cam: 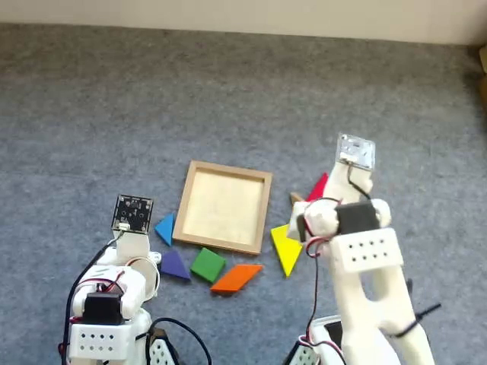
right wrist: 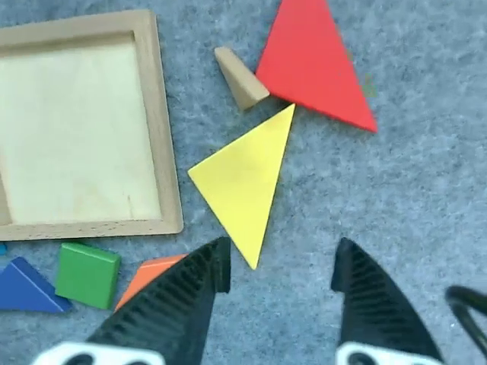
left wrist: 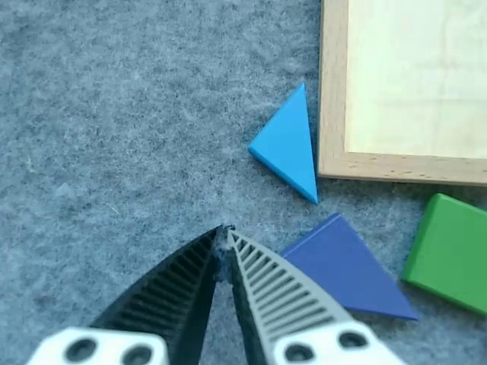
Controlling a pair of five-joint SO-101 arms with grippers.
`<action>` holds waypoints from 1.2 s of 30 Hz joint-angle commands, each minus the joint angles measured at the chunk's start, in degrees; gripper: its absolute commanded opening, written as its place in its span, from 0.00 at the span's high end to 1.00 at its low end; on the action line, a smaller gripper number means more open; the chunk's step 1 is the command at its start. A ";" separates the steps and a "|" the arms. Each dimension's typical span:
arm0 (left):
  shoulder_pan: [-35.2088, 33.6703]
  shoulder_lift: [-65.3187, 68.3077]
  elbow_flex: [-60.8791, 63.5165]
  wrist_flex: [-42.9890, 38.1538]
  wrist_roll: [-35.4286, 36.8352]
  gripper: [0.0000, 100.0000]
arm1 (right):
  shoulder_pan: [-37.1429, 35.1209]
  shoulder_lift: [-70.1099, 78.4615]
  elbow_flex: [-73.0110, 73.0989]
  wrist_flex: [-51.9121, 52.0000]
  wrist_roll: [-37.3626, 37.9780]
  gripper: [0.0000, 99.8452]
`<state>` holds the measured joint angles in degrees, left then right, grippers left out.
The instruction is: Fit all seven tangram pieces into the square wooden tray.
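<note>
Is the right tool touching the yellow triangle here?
Apart. The right wrist view shows grey carpet between the near tip of the yellow triangle and both fingers of the open right tool.

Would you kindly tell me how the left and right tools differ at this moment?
The left tool is shut, the right tool open. The left tool sits by the dark blue triangle; the right tool frames the tip of the yellow triangle. Both hold nothing.
</note>
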<state>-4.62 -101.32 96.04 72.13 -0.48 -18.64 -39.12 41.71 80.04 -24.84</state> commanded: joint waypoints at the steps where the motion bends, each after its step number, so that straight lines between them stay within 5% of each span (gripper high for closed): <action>1: -0.48 -3.03 1.10 0.26 0.26 0.99 | -3.65 2.95 -4.62 -1.71 -4.22 0.73; 23: -0.48 -3.03 1.10 0.26 0.26 0.99 | -4.44 25.71 -5.76 -22.64 -15.38 0.73; 36: -0.48 -3.03 1.10 0.26 0.26 0.99 | -4.79 25.89 -5.58 -23.08 -14.95 0.66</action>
<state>-4.62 -101.32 96.04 72.13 -0.48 -22.68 -12.75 39.52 57.45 -39.60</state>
